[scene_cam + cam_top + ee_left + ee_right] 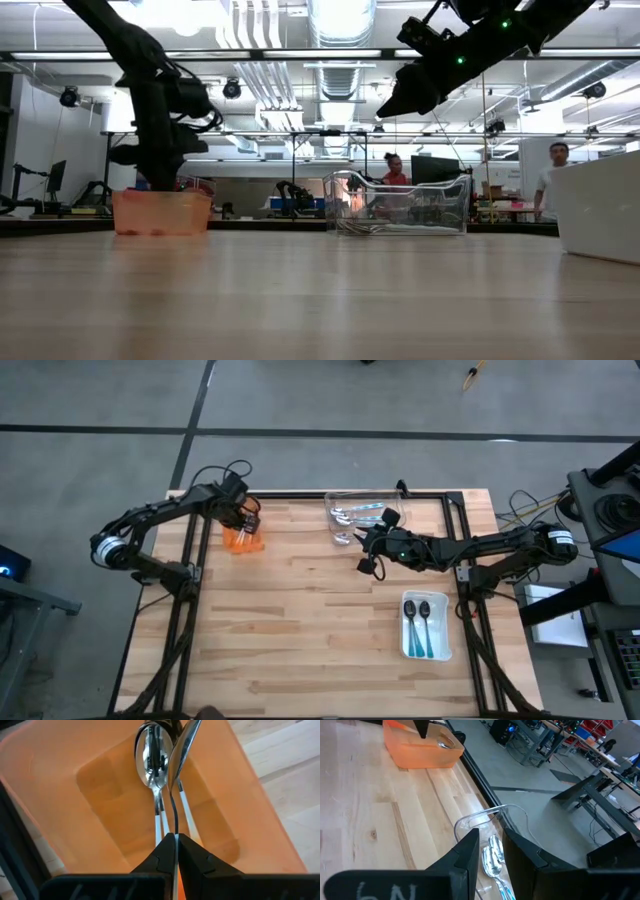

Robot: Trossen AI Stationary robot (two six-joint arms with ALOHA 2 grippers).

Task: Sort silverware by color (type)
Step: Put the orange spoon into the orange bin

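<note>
Trays sit apart on the wooden table point(300, 610): an orange tray point(243, 540) at the far left, a clear tray point(362, 517) at the far middle, a white tray point(426, 626) near the right edge holding two teal-handled spoons point(419, 622). More spoons point(495, 860) lie in the clear tray. The left gripper point(176, 842) hangs over the orange tray, fingers pressed together on the thin handle of a spoon point(181, 750) standing upright, beside another spoon point(152, 760) propped bowl-up in the tray. The right gripper point(490, 851) hovers above the clear tray's rim, fingers slightly parted, holding nothing visible. Beyond the table, the low view shows a workshop with desks, ceiling ducts and two people point(394, 170).
</note>
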